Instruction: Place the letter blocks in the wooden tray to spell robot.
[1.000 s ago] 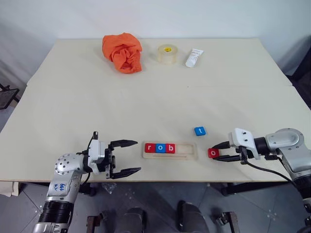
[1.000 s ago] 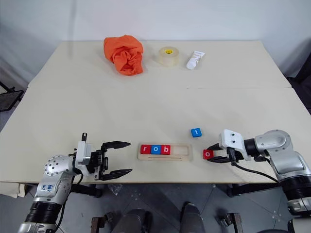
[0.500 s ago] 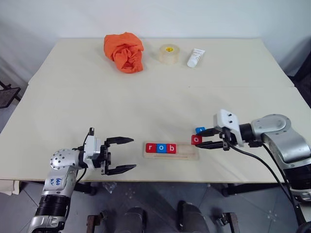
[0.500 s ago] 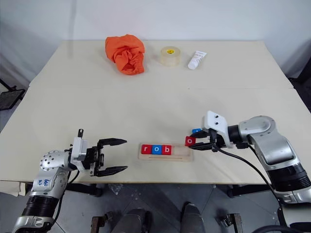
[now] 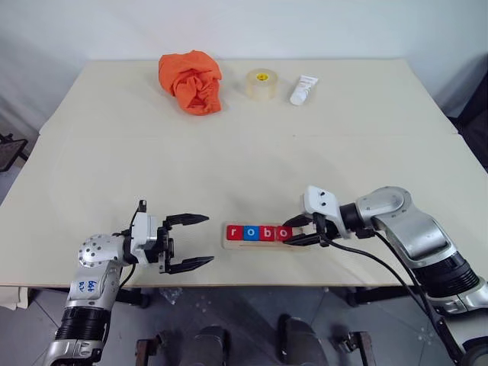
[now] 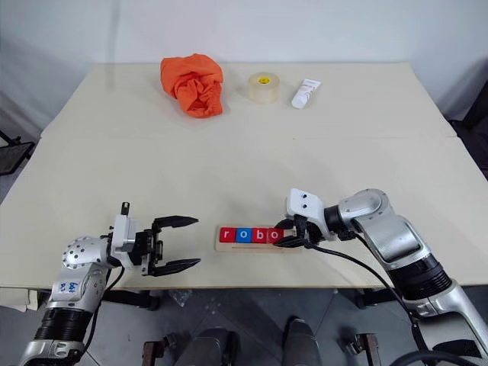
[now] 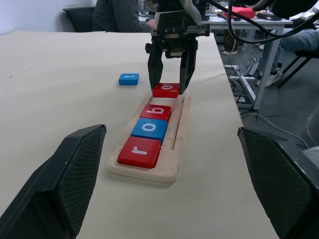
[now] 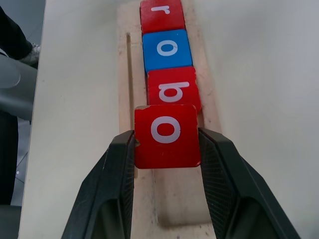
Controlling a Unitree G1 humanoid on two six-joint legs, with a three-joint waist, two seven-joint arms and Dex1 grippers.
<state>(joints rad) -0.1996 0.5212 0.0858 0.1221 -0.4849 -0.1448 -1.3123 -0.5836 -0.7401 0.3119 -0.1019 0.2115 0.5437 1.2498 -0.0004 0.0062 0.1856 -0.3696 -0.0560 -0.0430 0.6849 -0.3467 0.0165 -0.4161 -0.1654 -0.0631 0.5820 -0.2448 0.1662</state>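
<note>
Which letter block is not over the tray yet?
The blue t block. It lies alone on the table beside the tray; r, o and b sit in it, and the right gripper holds the red o there.

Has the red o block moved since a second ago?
Yes. Held in the right gripper, the red o block has gone leftward from the bare table to the wooden tray, now right beside the b block.
</note>
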